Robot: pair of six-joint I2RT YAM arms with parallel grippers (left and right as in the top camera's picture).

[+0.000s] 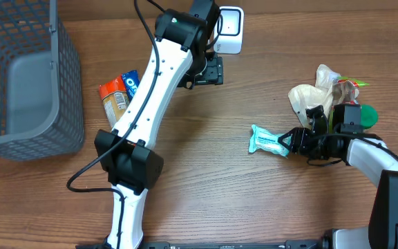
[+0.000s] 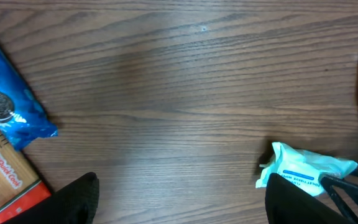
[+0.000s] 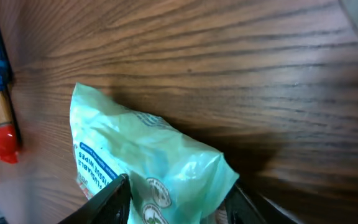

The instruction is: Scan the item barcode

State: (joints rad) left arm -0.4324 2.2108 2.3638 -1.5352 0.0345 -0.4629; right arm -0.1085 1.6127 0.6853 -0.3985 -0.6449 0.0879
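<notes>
The wooden table (image 1: 254,200) carries everything. At its far left stands a grey mesh basket (image 1: 68,83); its grey floor shows from above, and it looks empty.

The white left arm (image 1: 150,90) reaches from the near edge to the far side. The left gripper (image 1: 209,70) hangs just near of a white boxy scanner (image 1: 230,31). In the wrist view its 2 fingers (image 2: 73,199) stand wide apart with only bare wood between them.

At the far right lies a pile with a crumpled cream plastic bag (image 1: 309,97) and a round green thing (image 1: 368,114); no writing on them can be read.

Left of the arm lie 2 packs side by side. The orange pack (image 1: 114,104) reads "Quick Cook" in the left wrist view. The blue biscuit pack (image 1: 131,83) shows a dark sandwich biscuit and white Oreo lettering.

The teal wipes packet (image 1: 267,142) lies flat on the table, right of centre. Its blue band carries small print that seems to read "flushable wipes". The right gripper (image 1: 297,138) is at the packet's right end, its fingers (image 3: 110,199) on either side of it. Whether they press it I cannot tell.
</notes>
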